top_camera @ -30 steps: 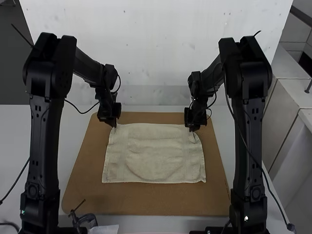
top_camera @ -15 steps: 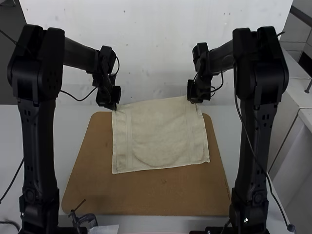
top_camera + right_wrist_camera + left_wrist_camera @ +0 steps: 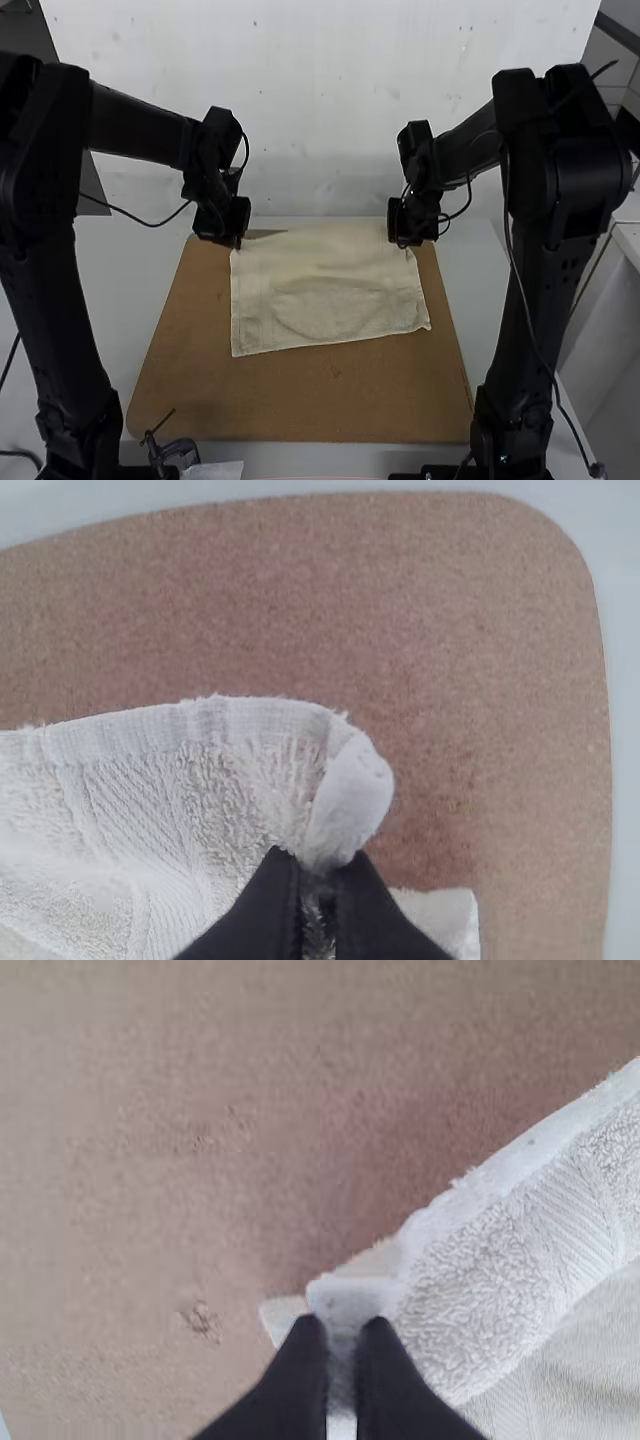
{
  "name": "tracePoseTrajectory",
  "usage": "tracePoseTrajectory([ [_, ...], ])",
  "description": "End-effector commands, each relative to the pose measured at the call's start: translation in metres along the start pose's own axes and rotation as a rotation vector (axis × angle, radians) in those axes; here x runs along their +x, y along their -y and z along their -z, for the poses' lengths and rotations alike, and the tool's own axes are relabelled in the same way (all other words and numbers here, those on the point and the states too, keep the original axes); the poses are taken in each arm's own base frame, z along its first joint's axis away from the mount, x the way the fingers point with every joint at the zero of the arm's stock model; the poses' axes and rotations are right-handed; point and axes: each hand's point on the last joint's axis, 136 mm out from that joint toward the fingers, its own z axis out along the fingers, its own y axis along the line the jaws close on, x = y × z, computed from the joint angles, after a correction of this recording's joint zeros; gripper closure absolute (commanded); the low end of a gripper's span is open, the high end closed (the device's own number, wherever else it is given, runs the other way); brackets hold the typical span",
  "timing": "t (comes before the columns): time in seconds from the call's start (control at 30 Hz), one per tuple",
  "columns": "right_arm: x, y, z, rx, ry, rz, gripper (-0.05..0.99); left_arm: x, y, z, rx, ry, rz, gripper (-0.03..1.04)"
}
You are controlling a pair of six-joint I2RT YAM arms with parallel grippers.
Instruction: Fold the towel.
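While our left gripper pinches one far corner of the towel, its fingers closed on the cloth, our right gripper has the other far corner clamped likewise; we see the towel stretched between them over the brown board.
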Motion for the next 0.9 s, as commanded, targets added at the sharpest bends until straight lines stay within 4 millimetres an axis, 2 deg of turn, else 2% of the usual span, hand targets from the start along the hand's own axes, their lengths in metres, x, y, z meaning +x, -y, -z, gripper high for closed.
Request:
tracePoseTrajectory([
  [0.0, -0.004, 0.000, 0.027, 0.000, 0.067, 0.033, 0.92, 0.009, 0.012, 0.021, 0.019, 0.039, -0.002, 1.00],
  [0.17, 0.015, 0.016, 0.040, 0.010, 0.070, 0.038, 0.92, 0.034, 0.020, 0.036, 0.040, 0.048, -0.026, 1.00],
  [0.33, 0.041, 0.024, 0.048, 0.011, 0.066, 0.062, 0.92, 0.059, 0.032, 0.046, 0.058, 0.045, -0.050, 1.00],
  [0.53, 0.061, 0.033, 0.055, 0.012, 0.090, 0.081, 0.92, 0.081, 0.025, 0.060, 0.072, 0.052, -0.035, 1.00],
  [0.73, 0.075, 0.036, 0.051, 0.015, 0.078, 0.084, 0.92, 0.094, 0.021, 0.078, 0.090, 0.072, -0.021, 1.00],
  [0.87, 0.082, 0.036, 0.049, 0.015, 0.067, 0.089, 0.92, 0.111, 0.020, 0.072, 0.094, 0.023, -0.023, 1.00],
])
